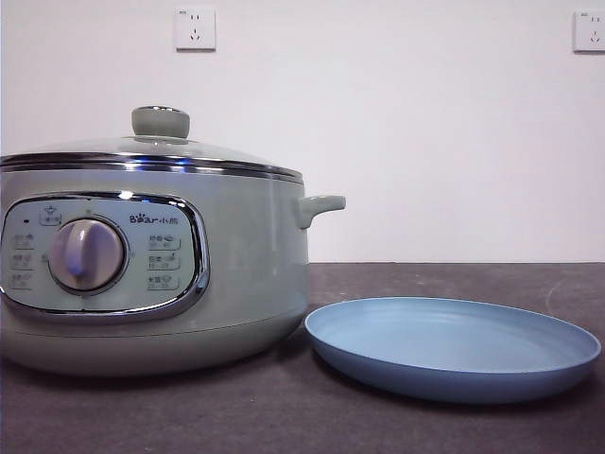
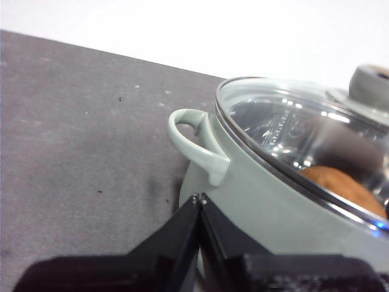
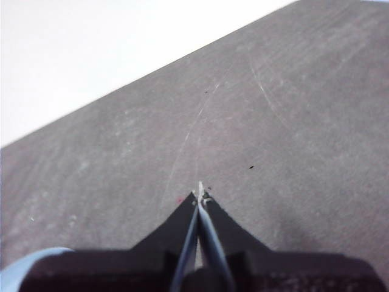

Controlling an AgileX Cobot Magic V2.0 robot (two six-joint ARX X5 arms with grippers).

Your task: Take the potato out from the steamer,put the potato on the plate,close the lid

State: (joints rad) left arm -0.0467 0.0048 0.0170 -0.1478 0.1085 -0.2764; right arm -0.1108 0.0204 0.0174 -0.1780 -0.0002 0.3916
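Observation:
The pale green steamer (image 1: 246, 274) stands at the left of the front view with its glass lid (image 1: 142, 149) resting on it, green knob on top. Beside it to the right lies the light-blue plate (image 1: 454, 348), with nothing on it. In the left wrist view the potato (image 2: 343, 187) shows brown through the lid (image 2: 285, 131), inside the steamer (image 2: 267, 207). My left gripper (image 2: 199, 198) hangs shut beside the pot's side handle (image 2: 197, 143), holding nothing. My right gripper (image 3: 200, 193) is shut over bare table, with a sliver of the plate (image 3: 24, 264) at the picture's corner.
The dark grey table (image 1: 189, 407) runs back to a white wall with two sockets (image 1: 195, 28). The steamer's other side handle (image 1: 319, 206) sticks out toward the plate. Neither arm shows in the front view.

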